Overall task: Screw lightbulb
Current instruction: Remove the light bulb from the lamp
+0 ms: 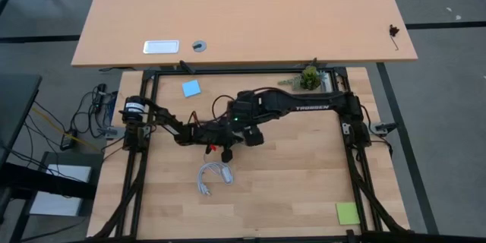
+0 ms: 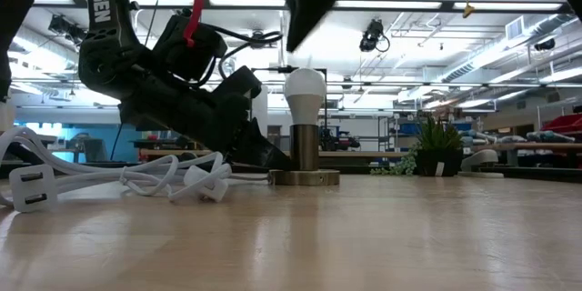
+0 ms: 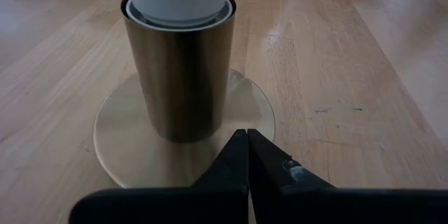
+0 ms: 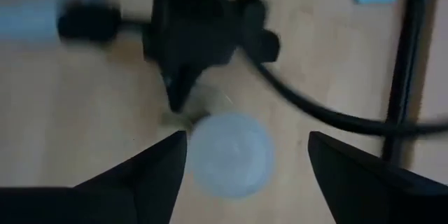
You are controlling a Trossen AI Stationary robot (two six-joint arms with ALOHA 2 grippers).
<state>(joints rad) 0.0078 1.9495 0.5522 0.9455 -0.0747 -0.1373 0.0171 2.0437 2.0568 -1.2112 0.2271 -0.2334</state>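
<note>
Standing upright in its brass socket at the tabletop centre, the lightbulb looks seated. Left gripper, jaws closed and empty, presses the socket's base plate at 9 o'clock. Right gripper hovers overhead, jaws wide open, empty; final tightening possibly remains.

Clear air around lightbulb

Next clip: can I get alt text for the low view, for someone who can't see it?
A white lightbulb stands upright in a brass socket on the wooden table. The left gripper, fingers shut, presses its tip on the socket's base disc, while the right gripper hangs open just above the bulb. A white cord lies coiled beside them.
</note>
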